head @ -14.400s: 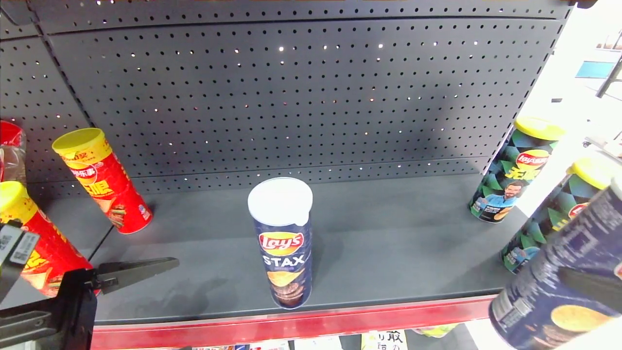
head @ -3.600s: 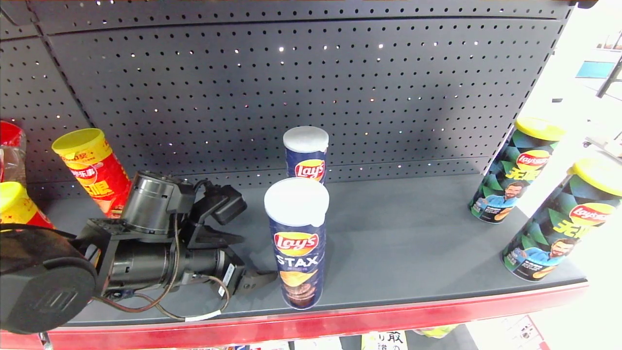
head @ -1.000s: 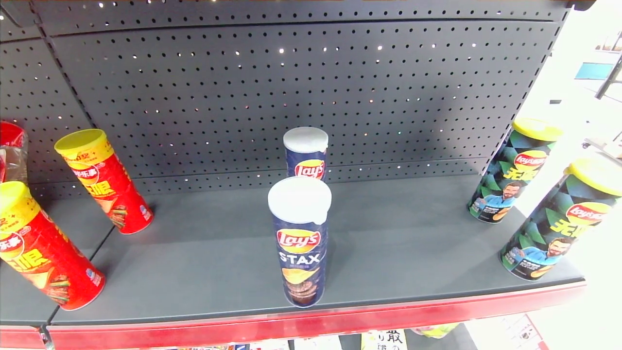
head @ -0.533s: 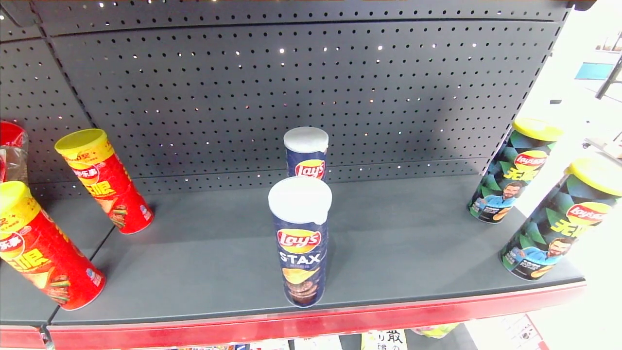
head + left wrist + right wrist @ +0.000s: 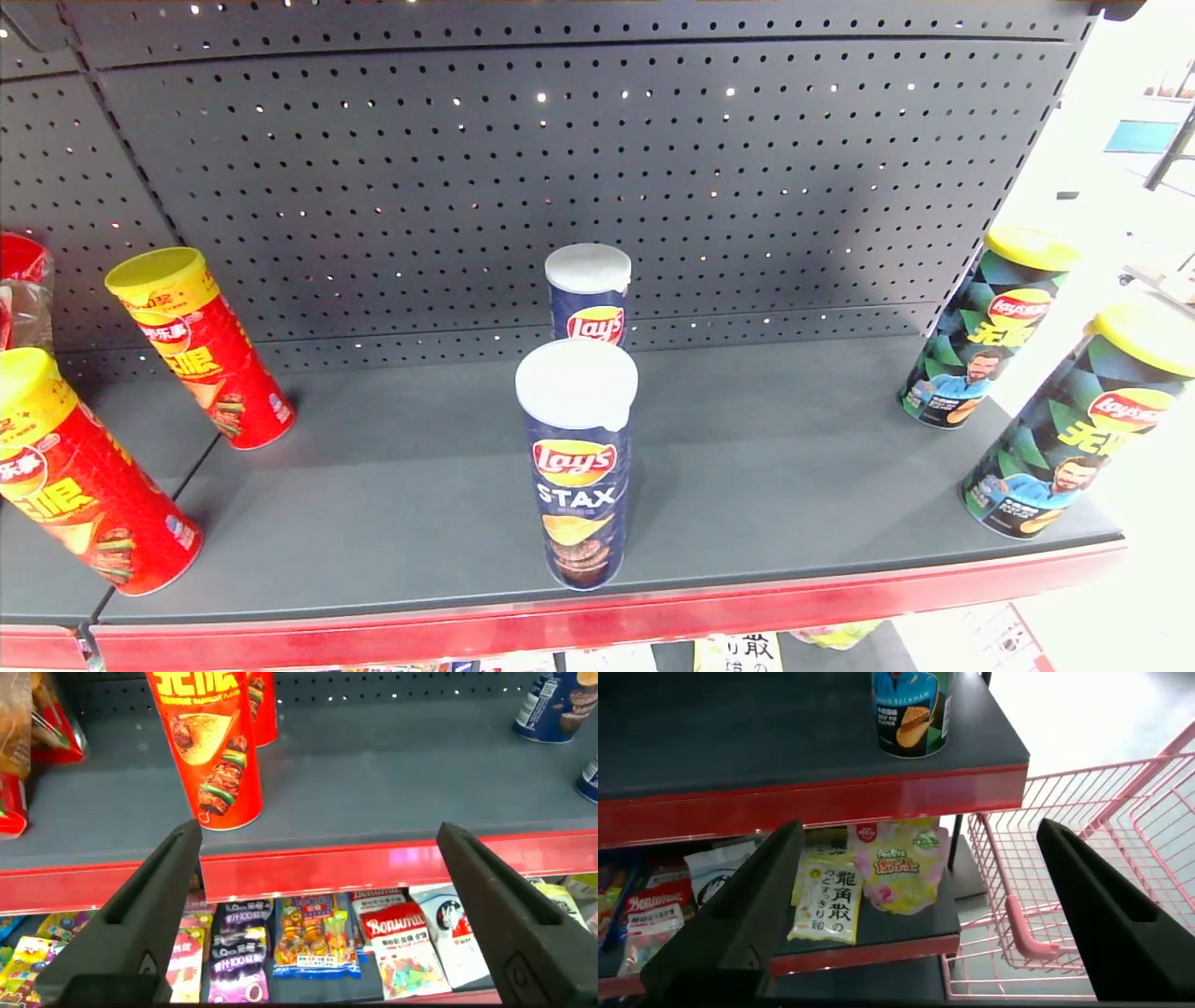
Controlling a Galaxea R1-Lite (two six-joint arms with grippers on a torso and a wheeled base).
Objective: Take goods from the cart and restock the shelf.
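- Head view: six cans are standing upright on the shelf (image 5: 766,485). The front blue can (image 5: 576,467) is sitting just behind the red lip (image 5: 607,616), with the rear blue can (image 5: 588,294) lined up farther behind it.
- Left wrist view: the left gripper (image 5: 318,915) is gaping wide and carrying nothing, out in front of the red lip (image 5: 318,863). A red can (image 5: 213,747) is standing just behind that lip.
- Right wrist view: the right gripper (image 5: 920,915) is spread wide and empty, in front of the red lip (image 5: 813,798). The cart (image 5: 1083,859) is waiting lower down, beyond the lip's end.
- The risk: a spread finger catching the cart's wire, or the next can clipping the front blue can and toppling it over the lip.

Harsh white glare along the right edge — dim shelf (image 5: 747,485) under soft shadows, wide-angle bowing at the borders.
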